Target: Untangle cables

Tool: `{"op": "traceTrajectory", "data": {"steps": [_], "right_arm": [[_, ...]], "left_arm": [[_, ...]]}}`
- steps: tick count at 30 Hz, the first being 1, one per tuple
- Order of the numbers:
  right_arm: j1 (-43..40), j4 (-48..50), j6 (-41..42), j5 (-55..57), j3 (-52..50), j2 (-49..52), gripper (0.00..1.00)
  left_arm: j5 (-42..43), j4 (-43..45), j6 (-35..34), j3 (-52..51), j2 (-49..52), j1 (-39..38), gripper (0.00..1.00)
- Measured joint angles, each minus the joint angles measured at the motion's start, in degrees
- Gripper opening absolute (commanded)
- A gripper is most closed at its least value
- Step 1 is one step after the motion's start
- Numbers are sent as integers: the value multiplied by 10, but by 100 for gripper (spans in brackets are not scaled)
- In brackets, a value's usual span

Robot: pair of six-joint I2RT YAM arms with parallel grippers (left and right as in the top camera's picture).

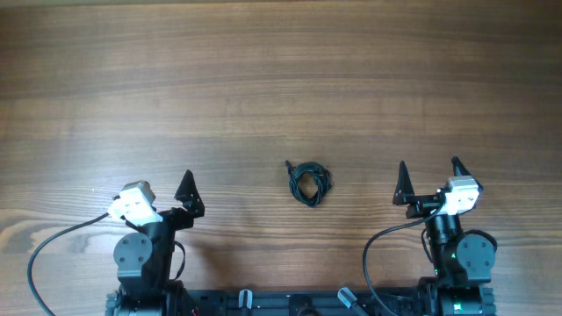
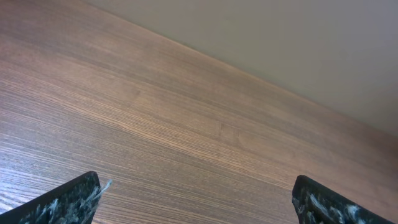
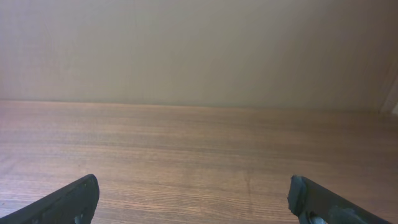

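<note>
The cables (image 1: pixel 308 183) are a small knotted bundle of thin black wire lying on the wooden table (image 1: pixel 281 79), at the middle near the front. One short plug end sticks out at the bundle's upper left. My left gripper (image 1: pixel 169 188) is open and empty, to the left of the bundle and well apart from it. My right gripper (image 1: pixel 428 167) is open and empty, to the right of the bundle and also apart. The left wrist view shows the left gripper (image 2: pixel 199 202) over bare wood, and the right wrist view shows the right gripper (image 3: pixel 194 199) the same. The cables are out of both wrist views.
Thick black cables fixed to the arms loop at the front left (image 1: pixel 39 254) and front right (image 1: pixel 373 250). The arm bases stand at the front edge. A plain beige wall (image 3: pixel 199 50) rises beyond the table's far edge.
</note>
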Motion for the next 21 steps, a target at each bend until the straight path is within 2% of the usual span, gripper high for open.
{"op": "traceTrajectory", "data": {"steps": [1,4,21], "right_arm": [[0,0,0,0,0,0,100],[0,0,0,0,0,2,100],[0,0,0,0,0,2,100]], "left_arm": [[0,0,0,0,0,0,100],[2,108,3,-28,4,0,100],[2,111,3,-37,9,0,100]]}}
